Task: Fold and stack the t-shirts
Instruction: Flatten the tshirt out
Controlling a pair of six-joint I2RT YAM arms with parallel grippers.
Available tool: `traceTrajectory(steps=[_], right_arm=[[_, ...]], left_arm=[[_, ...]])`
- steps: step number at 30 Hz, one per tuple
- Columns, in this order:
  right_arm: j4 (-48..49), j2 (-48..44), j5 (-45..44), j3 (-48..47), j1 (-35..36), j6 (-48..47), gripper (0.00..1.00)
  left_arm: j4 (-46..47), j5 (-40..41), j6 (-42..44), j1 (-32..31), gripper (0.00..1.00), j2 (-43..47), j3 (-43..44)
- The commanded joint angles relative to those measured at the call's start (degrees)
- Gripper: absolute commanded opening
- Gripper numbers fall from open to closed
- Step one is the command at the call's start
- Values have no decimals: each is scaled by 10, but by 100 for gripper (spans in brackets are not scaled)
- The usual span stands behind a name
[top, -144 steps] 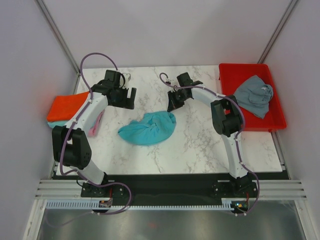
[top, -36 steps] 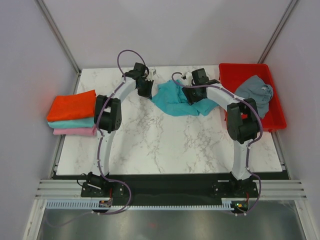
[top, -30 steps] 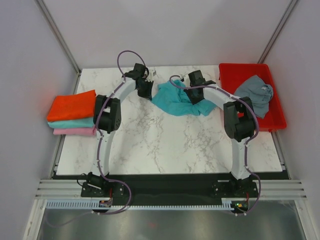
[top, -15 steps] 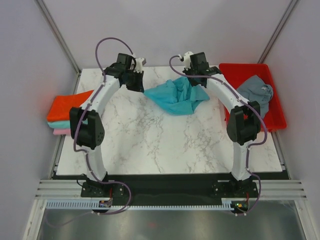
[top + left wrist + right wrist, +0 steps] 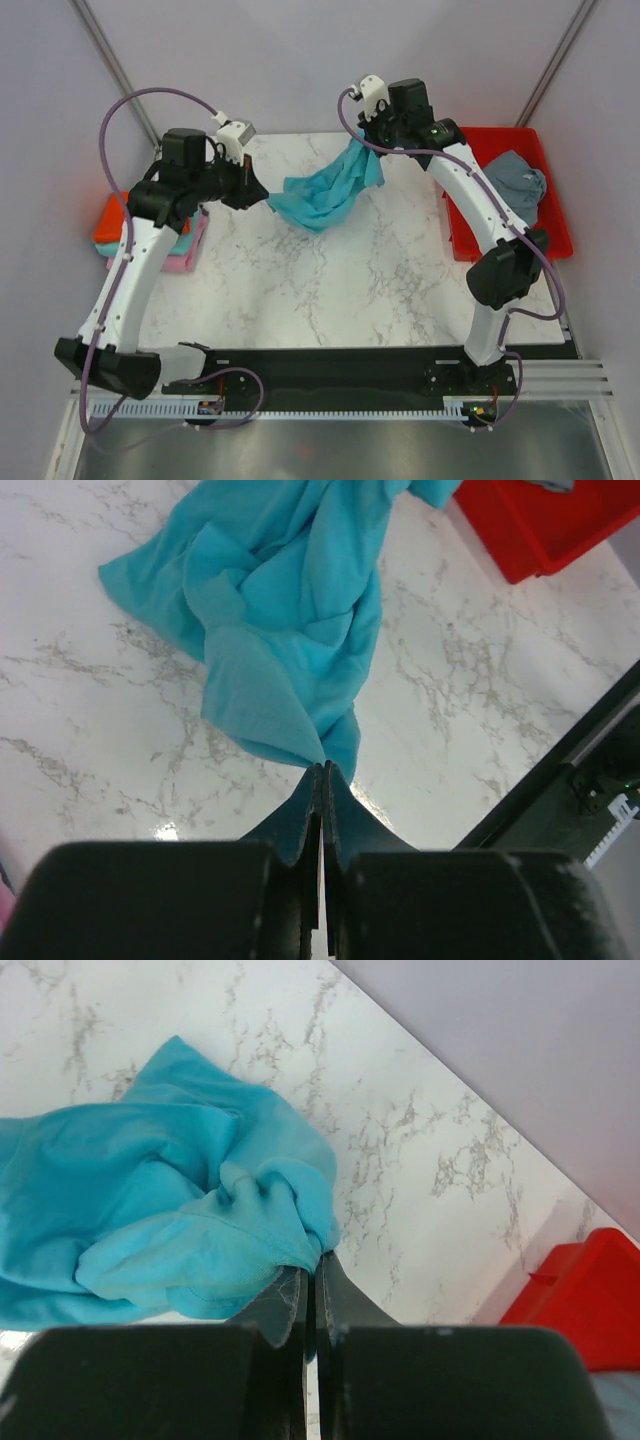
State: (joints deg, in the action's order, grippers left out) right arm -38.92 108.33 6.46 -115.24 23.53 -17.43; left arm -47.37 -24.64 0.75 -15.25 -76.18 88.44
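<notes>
My left end effector (image 5: 322, 772) has its fingers pressed together on a corner of the turquoise shirt (image 5: 285, 600). My right end effector (image 5: 310, 1263) is clamped on another edge of it. The shirt hangs bunched between the two, over the marble worktop (image 5: 330, 280). Just right of the right end effector sits the red tray (image 5: 490, 135) with the grey shirt (image 5: 512, 185) crumpled inside. Left of the left end effector, partly hidden behind its arm, lies the stack (image 5: 110, 218) of folded shirts.
</notes>
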Motion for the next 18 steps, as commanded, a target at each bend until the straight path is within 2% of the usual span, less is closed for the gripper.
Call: traceTrajectory(steps=[1, 5, 8, 9, 10, 12, 13, 14, 15, 17, 18], right_arm=[[-14, -35, 69, -30, 3, -10, 0], [-26, -16, 76, -11, 0, 8, 0], [-15, -4, 65, 39, -8, 19, 0], [-5, 2, 53, 51, -20, 26, 0], [8, 10, 43, 55, -28, 46, 0], [21, 49, -12, 50, -51, 73, 2], [23, 62, -36, 45, -55, 82, 10], [27, 74, -61, 42, -57, 79, 23], [34, 92, -132, 41, -58, 78, 49], [38, 110, -156, 18, -60, 74, 57], [40, 109, -153, 13, -61, 73, 57]], left_arm=[[-27, -83, -35, -1, 2, 73, -50], [-26, -151, -73, 0, 2, 132, -135], [-26, -151, -73, 0, 2, 162, -205], [-19, -191, -102, 0, 22, 166, -218], [-18, -198, -104, 2, 65, 165, -231], [-18, -200, -100, 8, 70, 155, -223], [-27, -180, -78, 8, 74, 134, -197], [-32, -169, -65, 8, 77, 120, -182], [-31, -147, -42, 8, 79, 104, -167], [-14, -122, -23, 10, 80, 55, -115], [-7, -91, -9, 11, 84, 40, -98]])
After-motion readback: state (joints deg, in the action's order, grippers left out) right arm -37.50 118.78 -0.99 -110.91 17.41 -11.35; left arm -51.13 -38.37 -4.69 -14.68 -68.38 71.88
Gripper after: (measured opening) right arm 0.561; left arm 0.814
